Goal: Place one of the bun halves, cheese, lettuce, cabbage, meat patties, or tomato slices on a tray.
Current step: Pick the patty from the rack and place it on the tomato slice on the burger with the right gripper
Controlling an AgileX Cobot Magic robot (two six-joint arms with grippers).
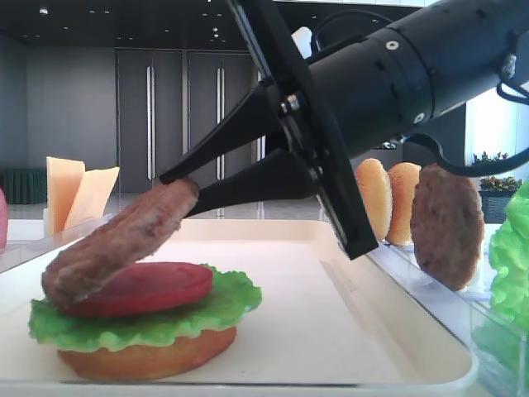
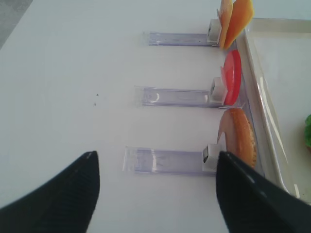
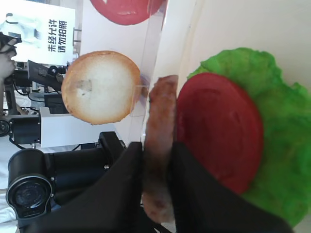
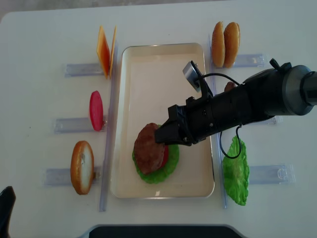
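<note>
Exterior high view: the right gripper [image 1: 178, 188] clamps a patty [image 1: 116, 242] by its upper edge, tilted, its lower end resting on the tomato [image 1: 145, 287]. Beneath lie lettuce [image 1: 178, 314] and a bun half [image 1: 149, 357], stacked near the front of the tray [image 1: 347, 314]. Beside the tray stand more buns [image 4: 225, 43], cheese [image 4: 105, 49] and another patty [image 1: 446, 225]. The left gripper [image 2: 155, 194] hangs spread wide over the table [image 2: 73, 73].

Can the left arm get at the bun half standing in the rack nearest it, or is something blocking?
Probably yes. The left gripper is open over bare table, facing the bun half at the end of its clear rack. Nothing lies between them; the right gripper is busy over the tray.
</note>
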